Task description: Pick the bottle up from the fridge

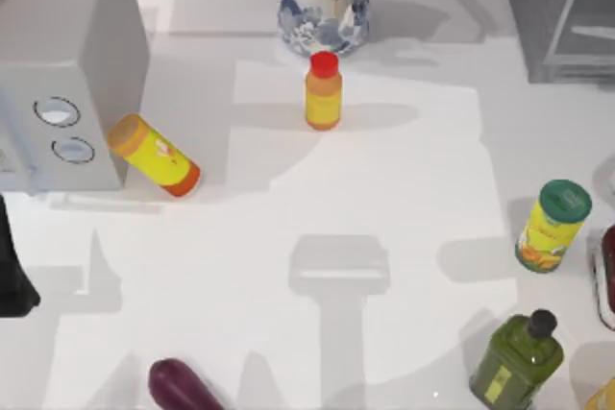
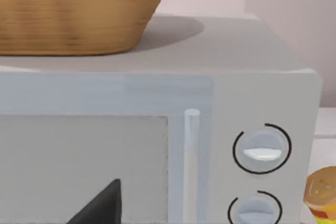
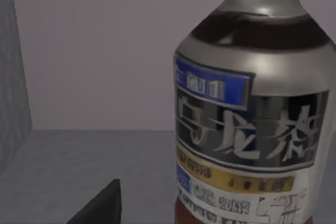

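The bottle [image 3: 252, 114] stands upright and very close in the right wrist view, with a white cap, a dark body and a silver and blue label. It rests on the grey floor of the fridge [image 3: 79, 156], whose dark wall rises to one side. My right gripper [image 3: 100, 205] is low beside the bottle, with a gap between them. In the top view the fridge [image 1: 553, 7] is the dark grey box at the back right corner. My left arm [image 1: 12, 276] is parked at the left edge, in front of the microwave.
A pale grey microwave [image 1: 67, 64] with two dials stands at the back left, a basket [image 2: 73, 9] on it. A blue-white vase [image 1: 324, 2], an orange-yellow bottle [image 1: 323, 91], a leaning yellow can [image 1: 154, 156], a green-lidded can [image 1: 553, 226], an olive-green bottle [image 1: 517, 360] and an aubergine [image 1: 183, 386] sit around the table.
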Robot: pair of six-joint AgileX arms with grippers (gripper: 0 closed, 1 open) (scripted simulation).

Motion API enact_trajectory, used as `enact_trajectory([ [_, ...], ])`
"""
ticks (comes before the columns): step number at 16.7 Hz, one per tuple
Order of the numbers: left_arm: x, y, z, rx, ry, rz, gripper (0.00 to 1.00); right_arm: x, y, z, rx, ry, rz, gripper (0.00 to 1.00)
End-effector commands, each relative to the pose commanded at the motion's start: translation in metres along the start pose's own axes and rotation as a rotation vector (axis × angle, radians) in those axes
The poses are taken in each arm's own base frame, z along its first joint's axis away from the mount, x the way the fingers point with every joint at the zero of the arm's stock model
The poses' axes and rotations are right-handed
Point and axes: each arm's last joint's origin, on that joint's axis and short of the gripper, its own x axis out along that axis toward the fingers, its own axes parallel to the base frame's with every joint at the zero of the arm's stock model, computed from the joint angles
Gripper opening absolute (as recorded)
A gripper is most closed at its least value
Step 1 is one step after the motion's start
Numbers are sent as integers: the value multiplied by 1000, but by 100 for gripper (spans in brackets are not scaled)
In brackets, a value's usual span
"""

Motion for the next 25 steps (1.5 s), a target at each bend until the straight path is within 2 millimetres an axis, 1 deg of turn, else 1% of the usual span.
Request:
enact_trajectory([
  [2, 0, 0, 0, 0, 0, 0, 100, -1, -2, 1, -1, -3, -2, 100],
  [4, 0, 0, 0, 0, 0, 0, 100, 8, -1, -2, 1, 4, 0, 100],
  [8, 0, 0, 0, 0, 0, 0, 100, 42, -2, 1, -1, -7, 0, 100],
  [10, 0, 0, 0, 0, 0, 0, 100, 55, -1, 1, -1, -4, 0, 100],
  [12, 0, 0, 0, 0, 0, 0, 100, 60, 0, 0, 0, 0, 0, 100],
  [15, 0, 0, 0, 0, 0, 0, 100, 60, 0, 0, 0, 0, 0, 100],
  [25, 0, 0, 0, 0, 0, 0, 100, 60, 0, 0, 0, 0, 0, 25],
])
